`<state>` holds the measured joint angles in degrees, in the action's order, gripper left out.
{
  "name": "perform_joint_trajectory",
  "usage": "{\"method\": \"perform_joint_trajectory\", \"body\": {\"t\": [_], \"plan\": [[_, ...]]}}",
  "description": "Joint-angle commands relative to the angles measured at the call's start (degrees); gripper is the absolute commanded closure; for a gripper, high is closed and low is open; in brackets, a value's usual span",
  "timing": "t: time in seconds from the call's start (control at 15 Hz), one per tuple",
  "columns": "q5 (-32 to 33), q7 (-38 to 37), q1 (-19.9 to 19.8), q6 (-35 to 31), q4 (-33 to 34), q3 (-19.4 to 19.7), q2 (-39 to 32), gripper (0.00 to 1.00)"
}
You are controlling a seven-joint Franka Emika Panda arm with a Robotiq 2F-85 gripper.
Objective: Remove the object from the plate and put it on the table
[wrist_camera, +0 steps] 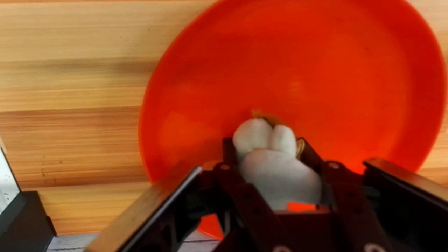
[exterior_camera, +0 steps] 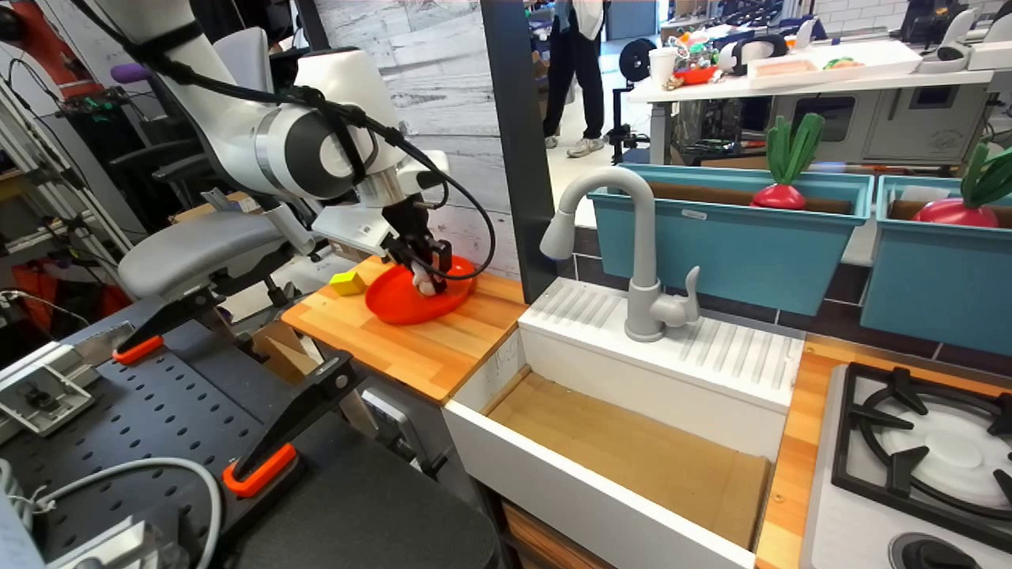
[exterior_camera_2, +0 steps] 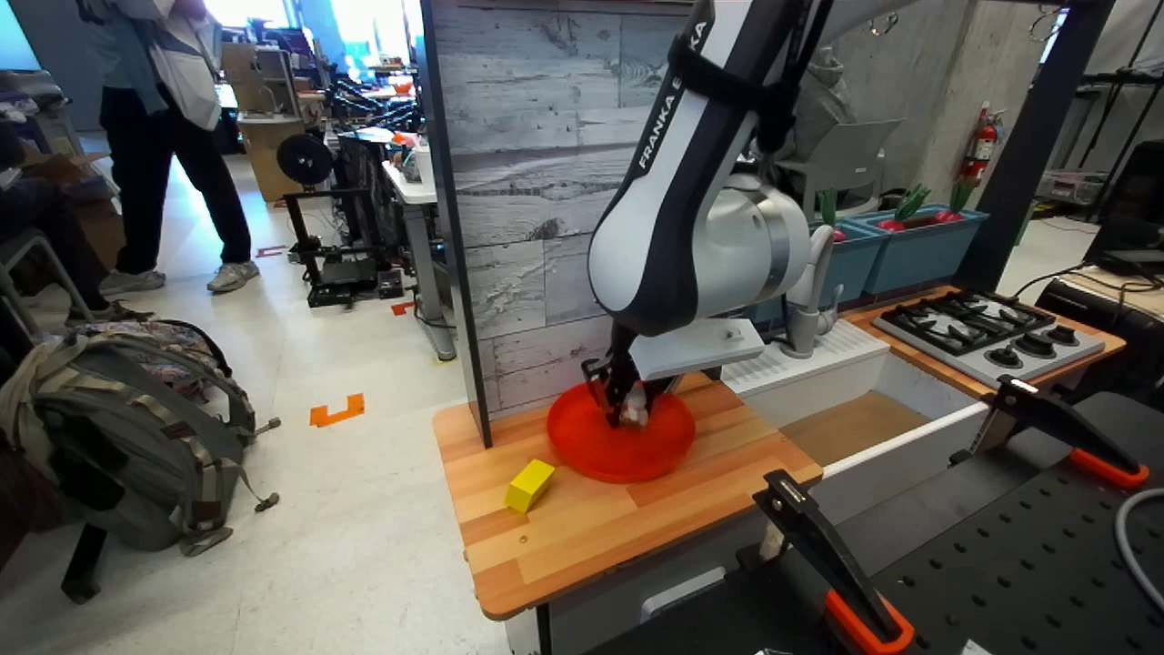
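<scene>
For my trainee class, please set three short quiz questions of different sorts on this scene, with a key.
1. Multiple choice: where is the pale lump relative to the jaws of the end effector? A) clear of them; B) between them; C) out of view.
2. True or false: the yellow block lies on the plate.
3. Fill in: a grey ____ stands at the white sink.

Key: 1. B. 2. False; the yellow block lies on the wooden table, beside the plate. 3. faucet.
</scene>
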<state>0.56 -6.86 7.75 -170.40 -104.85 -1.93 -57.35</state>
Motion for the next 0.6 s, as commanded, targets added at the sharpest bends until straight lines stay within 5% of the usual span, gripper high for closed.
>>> {"method": "perform_joint_trajectory", "body": {"t": [0.0, 0.13, 0.53], "plan": [[-0.41, 0.87, 0.76, 0.38, -1.46, 0.04, 1.88, 0.85], [-0.5, 0.53, 1.19, -0.09, -3.2, 0.29, 3.63, 0.98], [0.27, 2.6, -0.3, 3.18, -14.37, -0.3, 15.7, 0.96]]}}
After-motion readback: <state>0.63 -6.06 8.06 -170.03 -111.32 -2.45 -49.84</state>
